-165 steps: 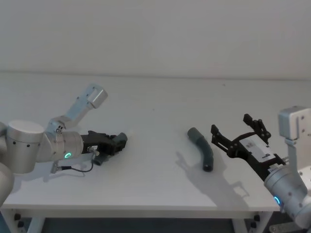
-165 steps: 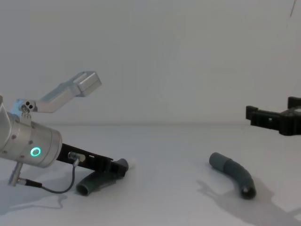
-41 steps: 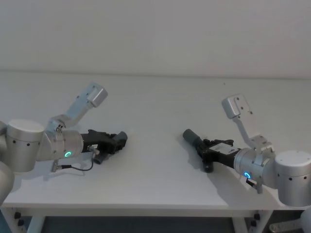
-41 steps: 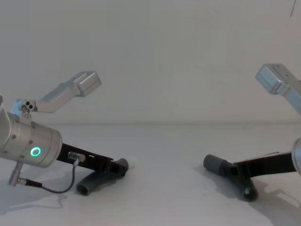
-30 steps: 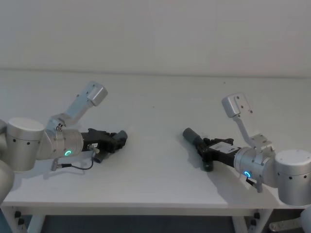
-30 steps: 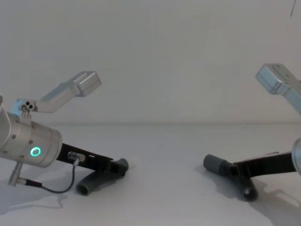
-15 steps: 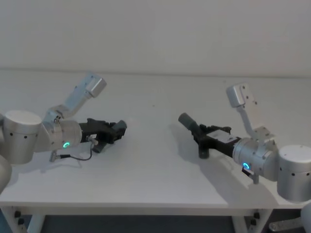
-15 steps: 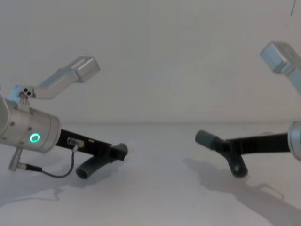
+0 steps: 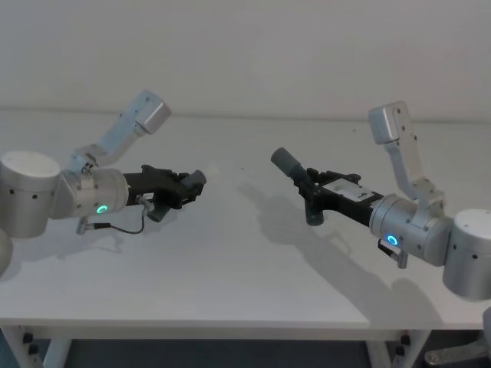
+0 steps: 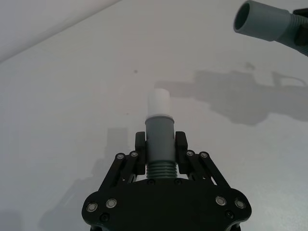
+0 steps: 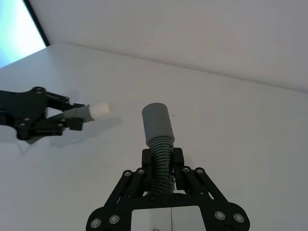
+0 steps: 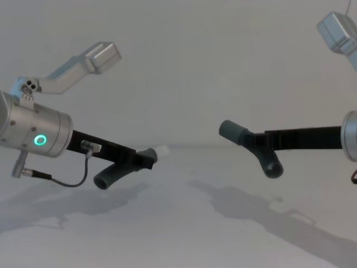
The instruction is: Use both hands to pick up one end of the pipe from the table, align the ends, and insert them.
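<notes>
Two dark grey ribbed pieces of the pipe hang above the white table [image 9: 230, 261], their ends facing each other across a gap. My left gripper [image 9: 188, 186] [image 12: 146, 159] [image 10: 160, 144] is shut on the left piece [image 9: 157, 208] [image 12: 109, 177] just behind its cuff [image 10: 159, 137], whose narrower whitish tip [image 10: 158, 102] [image 11: 98, 109] points right. My right gripper [image 9: 311, 190] [image 12: 257, 144] [image 11: 163, 156] is shut on the ribs of the right piece [image 12: 271, 166] behind its wide plain cuff [image 9: 285, 162] [image 11: 157, 121] [image 10: 262, 21], which points left and sits slightly higher.
Both pieces and arms throw shadows [image 9: 268, 222] on the table under them. A plain pale wall [image 9: 245, 54] stands behind the table's far edge. A thin cable [image 9: 126, 228] loops below my left wrist.
Both arms have lifted their pieces off the table and drawn them toward the middle. The right gripper, earlier open and away from its piece, closed on it before the lift.
</notes>
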